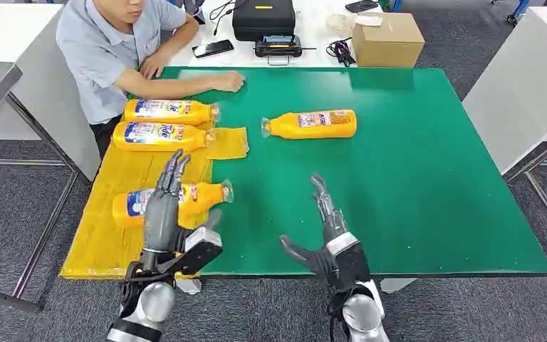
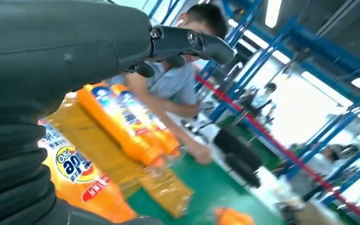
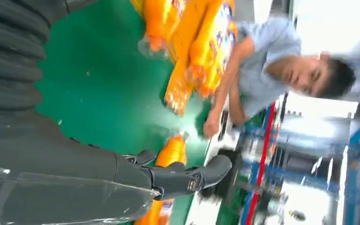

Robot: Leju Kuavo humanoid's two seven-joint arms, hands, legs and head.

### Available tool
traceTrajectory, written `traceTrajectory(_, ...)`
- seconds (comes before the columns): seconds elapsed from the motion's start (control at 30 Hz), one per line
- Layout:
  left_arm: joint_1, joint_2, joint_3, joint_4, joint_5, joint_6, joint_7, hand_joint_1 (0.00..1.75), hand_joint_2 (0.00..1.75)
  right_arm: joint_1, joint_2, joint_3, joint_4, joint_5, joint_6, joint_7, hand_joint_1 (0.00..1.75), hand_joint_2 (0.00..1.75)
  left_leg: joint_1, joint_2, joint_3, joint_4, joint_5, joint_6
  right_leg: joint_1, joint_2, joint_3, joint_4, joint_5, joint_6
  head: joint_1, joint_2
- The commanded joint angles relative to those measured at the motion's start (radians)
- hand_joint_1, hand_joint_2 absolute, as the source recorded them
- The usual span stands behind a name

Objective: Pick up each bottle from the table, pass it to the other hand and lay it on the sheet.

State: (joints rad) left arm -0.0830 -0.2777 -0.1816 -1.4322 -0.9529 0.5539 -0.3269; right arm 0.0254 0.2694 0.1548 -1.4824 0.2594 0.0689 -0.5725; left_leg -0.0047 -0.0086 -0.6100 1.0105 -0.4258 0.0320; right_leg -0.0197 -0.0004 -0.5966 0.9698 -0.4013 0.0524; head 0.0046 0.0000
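Yellow sheet (image 1: 107, 235) at left of green worktop (image 1: 413, 185), three orange bottles on it: two side by side at far end (image 1: 171, 111) (image 1: 160, 135), third nearer (image 1: 132, 205). Left hand (image 1: 165, 214) above third bottle, fingers (image 1: 174, 171) spread, holding nothing. Last bottle (image 1: 312, 124) lying on bare green, well apart from sheet. Right hand (image 1: 327, 239) near front edge, fingers apart, empty. Probably rigid smooth plastic, likely slippery, some weight if full; grab mid-body over label, not narrow neck.
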Motion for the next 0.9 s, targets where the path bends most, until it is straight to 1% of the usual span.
traceTrajectory(0.03, 0.058, 0.009, -0.129, -0.184, 0.022, 0.018, -0.005, 0.00, 1.75, 0.017, 0.026, -0.021, -0.130, 0.151, -0.213, 0.034, 0.00, 1.75, 0.001, 0.001, 0.001, 0.001, -0.002, -0.001, 0.001, 0.000, 0.001, 0.001, -0.001, -0.002, 0.000, 0.000)
traceTrajectory(0.1, 0.055, 0.010, -0.133, -0.184, 0.021, 0.040, -0.012, 0.00, 1.75, 0.016, 0.019, -0.020, -0.155, 0.161, -0.224, 0.030, 0.00, 1.75, 0.001, 0.000, 0.003, 0.002, -0.003, -0.002, 0.002, -0.001, 0.003, 0.001, -0.003, -0.003, 0.000, 0.000)
traceTrajectory(0.2, 0.048, 0.018, -0.157, -0.183, 0.056, 0.062, -0.032, 0.00, 1.75, 0.018, 0.016, -0.031, -0.183, 0.216, -0.297, 0.012, 0.00, 1.75, 0.001, 0.000, 0.003, 0.002, -0.003, -0.003, 0.002, -0.001, 0.004, 0.001, -0.003, -0.003, 0.000, 0.000)
traceTrajectory(0.23, 0.048, 0.020, -0.167, -0.187, 0.093, 0.057, -0.043, 0.00, 1.75, 0.019, 0.014, -0.033, -0.187, 0.243, -0.328, 0.003, 0.00, 1.75, 0.000, 0.000, 0.001, 0.000, -0.001, -0.001, 0.000, -0.001, 0.001, 0.000, -0.001, -0.002, 0.000, 0.000)
traceTrajectory(0.3, 0.051, 0.016, -0.179, -0.194, 0.285, 0.008, -0.083, 0.00, 1.75, 0.020, 0.001, -0.045, -0.195, 0.370, -0.454, -0.006, 0.00, 1.75, 0.001, 0.000, 0.004, 0.001, -0.003, -0.003, 0.002, -0.001, 0.004, 0.001, -0.003, -0.003, 0.000, 0.000)
traceTrajectory(0.33, 0.051, 0.012, -0.180, -0.192, 0.366, -0.027, -0.092, 0.00, 1.75, 0.021, 0.007, -0.059, -0.199, 0.444, -0.520, -0.009, 0.00, 1.75, 0.001, -0.001, 0.002, 0.001, -0.002, -0.002, 0.001, -0.001, 0.003, 0.000, -0.002, -0.002, 0.000, 0.000)
traceTrajectory(0.37, 0.055, 0.004, -0.174, -0.174, 0.509, -0.107, -0.090, 0.00, 1.75, 0.026, -0.001, -0.085, -0.206, 0.586, -0.584, 0.040, 0.00, 1.75, 0.001, 0.000, 0.003, 0.001, -0.002, -0.002, 0.002, -0.001, 0.003, 0.000, -0.002, -0.003, -0.001, 0.000)
traceTrajectory(0.4, 0.056, 0.003, -0.173, -0.158, 0.572, -0.154, -0.089, 0.00, 1.75, 0.027, -0.025, -0.094, -0.197, 0.649, -0.626, 0.058, 0.00, 1.75, 0.001, -0.001, 0.002, 0.000, -0.001, -0.002, 0.001, -0.002, 0.003, 0.000, -0.002, -0.002, 0.000, 0.000)
traceTrajectory(0.43, 0.056, 0.002, -0.171, -0.143, 0.602, -0.173, -0.090, 0.00, 1.75, 0.027, -0.039, -0.104, -0.188, 0.667, -0.642, 0.059, 0.00, 1.75, 0.001, -0.001, 0.004, 0.001, -0.002, -0.002, 0.002, -0.001, 0.004, 0.000, -0.002, -0.003, 0.000, 0.000)
traceTrajectory(0.47, 0.057, -0.001, -0.169, -0.131, 0.692, -0.226, -0.098, 0.00, 1.75, 0.026, -0.053, -0.124, -0.166, 0.771, -0.716, 0.080, 0.00, 1.75, 0.000, -0.002, 0.003, -0.001, -0.001, -0.001, 0.001, -0.002, 0.003, -0.002, -0.001, -0.001, 0.000, 0.000)
traceTrajectory(0.5, 0.054, 0.003, -0.173, -0.107, 0.742, -0.258, -0.100, 0.00, 1.75, 0.022, -0.084, -0.149, -0.138, 0.929, -0.767, 0.146, 0.00, 1.75, 0.001, -0.002, 0.004, -0.001, -0.001, -0.001, 0.001, -0.002, 0.005, -0.002, -0.001, -0.002, 0.000, 0.000)
traceTrajectory(0.53, 0.056, 0.003, -0.176, -0.098, 0.769, -0.269, -0.109, 0.00, 1.75, 0.020, -0.092, -0.184, -0.133, 1.023, -0.767, 0.166, 0.00, 1.75, 0.001, -0.002, 0.005, -0.001, -0.001, -0.001, 0.001, -0.003, 0.006, -0.003, -0.001, -0.001, 0.000, 0.000)
traceTrajectory(0.57, 0.058, 0.007, -0.181, -0.091, 0.799, -0.276, -0.116, 0.00, 1.75, 0.015, -0.097, -0.218, -0.132, 1.043, -0.767, 0.157, 0.00, 1.75, 0.001, -0.003, 0.005, -0.002, 0.000, -0.001, 0.001, -0.003, 0.006, -0.003, -0.001, -0.001, 0.000, 0.000)
traceTrajectory(0.6, 0.060, 0.009, -0.184, -0.090, 0.806, -0.277, -0.118, 0.00, 1.75, 0.014, -0.104, -0.227, -0.120, 1.047, -0.767, 0.161, 0.00, 1.75, 0.001, -0.003, 0.006, -0.002, -0.001, -0.001, 0.001, -0.004, 0.007, -0.004, -0.001, -0.001, 0.000, 0.000)
traceTrajectory(0.63, 0.070, 0.013, -0.192, -0.093, 0.830, -0.276, -0.127, 0.00, 1.75, 0.005, -0.127, -0.257, -0.088, 1.007, -0.767, 0.134, 0.00, 1.75, 0.001, -0.004, 0.005, -0.002, 0.000, -0.001, 0.001, -0.004, 0.007, -0.004, -0.001, -0.001, 0.000, 0.000)
traceTrajectory(0.73, 0.083, 0.026, -0.204, -0.106, 0.845, -0.280, -0.123, 0.00, 1.75, 0.002, -0.135, -0.292, -0.072, 1.026, -0.767, 0.123, 0.00, 1.75, 0.001, -0.001, 0.006, -0.002, -0.001, -0.001, 0.001, -0.002, 0.007, -0.003, -0.001, -0.002, 0.000, 0.000)
traceTrajectory(0.77, 0.105, 0.045, -0.218, -0.115, 0.846, -0.281, -0.123, 0.00, 1.75, 0.012, -0.155, -0.288, -0.062, 1.028, -0.767, 0.142, 0.00, 1.75, 0.001, -0.001, 0.006, -0.002, -0.001, -0.001, 0.001, -0.002, 0.006, -0.003, -0.001, -0.002, 0.000, 0.000)
traceTrajectory(0.8, 0.111, 0.049, -0.220, -0.119, 0.849, -0.279, -0.128, 0.00, 1.75, 0.016, -0.161, -0.280, -0.059, 1.032, -0.767, 0.154, 0.00, 1.75, -0.001, -0.002, 0.004, -0.002, -0.001, -0.001, 0.000, -0.002, 0.005, -0.003, -0.001, -0.001, 0.000, 0.000)
traceTrajectory(0.83, 0.133, 0.061, -0.225, -0.130, 0.853, -0.270, -0.151, 0.00, 1.75, 0.025, -0.192, -0.268, -0.046, 1.036, -0.767, 0.185, 0.00, 1.75, 0.000, -0.002, 0.006, -0.003, -0.001, -0.001, 0.000, -0.002, 0.007, -0.004, -0.001, -0.002, 0.000, 0.000)
traceTrajectory(0.87, 0.143, 0.067, -0.228, -0.136, 0.855, -0.270, -0.146, 0.00, 1.75, 0.029, -0.222, -0.255, -0.025, 1.088, -0.767, 0.234, 0.00, 1.75, 0.000, 0.000, 0.005, -0.002, -0.002, -0.001, 0.001, -0.001, 0.006, -0.004, -0.001, -0.002, 0.000, 0.000)
traceTrajectory(0.9, 0.146, 0.069, -0.228, -0.137, 0.865, -0.278, -0.138, 0.00, 1.75, 0.030, -0.232, -0.252, -0.019, 1.097, -0.767, 0.249, 0.00, 1.75, 0.000, 0.000, 0.006, -0.003, -0.002, -0.001, 0.000, 0.000, 0.006, -0.004, -0.001, -0.002, 0.000, 0.000)
